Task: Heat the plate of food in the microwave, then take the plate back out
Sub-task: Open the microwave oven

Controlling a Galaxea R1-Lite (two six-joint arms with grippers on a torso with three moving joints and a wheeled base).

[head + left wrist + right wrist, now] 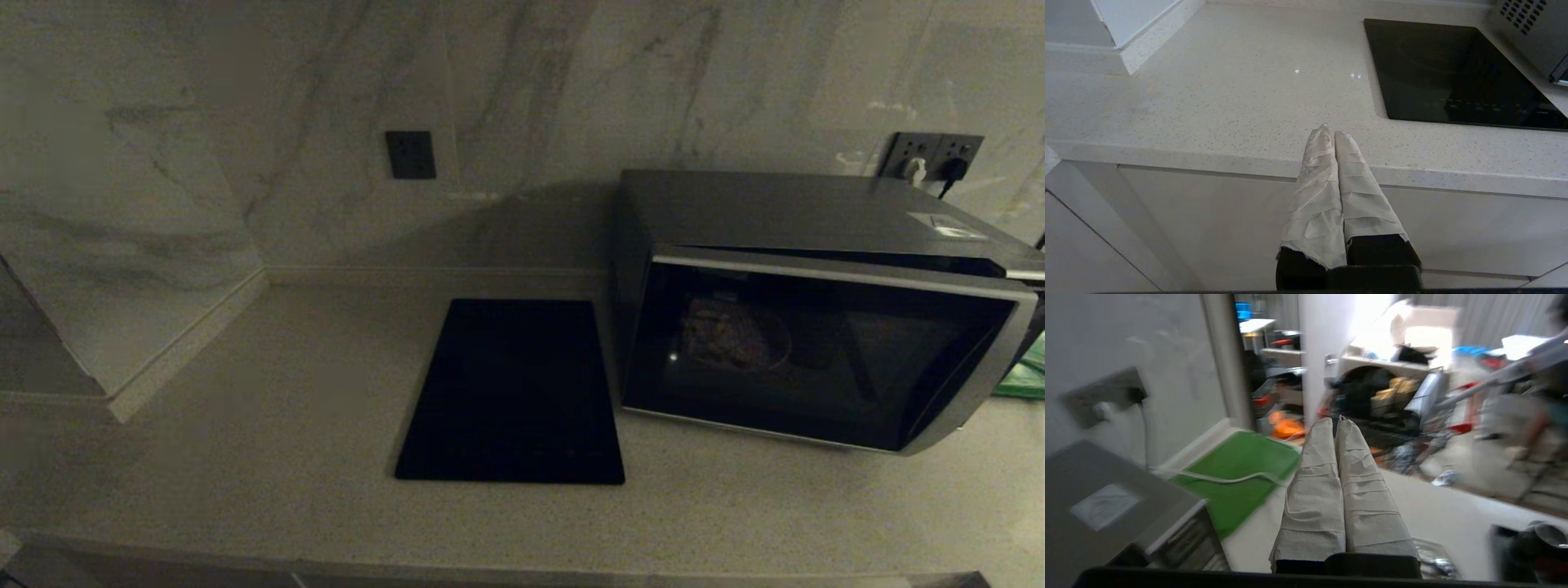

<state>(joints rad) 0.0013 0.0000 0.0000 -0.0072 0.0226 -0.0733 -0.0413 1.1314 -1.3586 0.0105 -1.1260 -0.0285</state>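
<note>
Nearest the lens, the left gripper [1329, 132] hangs pressed together (tape-wrapped) over the pale speckled counter's [1216, 102] edge. The right gripper [1337, 424], likewise closed and empty, sits beside the dark grey microwave [816, 310], centre-right in the head view; the small plate of food [735, 336] shows behind its slightly ajar black glass door.

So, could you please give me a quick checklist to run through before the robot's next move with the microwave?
1. Plate inside the microwave: ok, visible through the door glass.
2. Door fully shut: not ok, it stands slightly ajar, with a gap along its top edge.
3. Right gripper empty: ok, fingers shut on nothing, beside the microwave's right side above the green board.
4. Left gripper out of the way: ok, shut and parked at the counter edge, apart from the black slab.
5. Microwave plugged in: cannot tell, plugs sit in the wall socket but the cable's run is hidden.
6. Heating already done: cannot tell.
</note>
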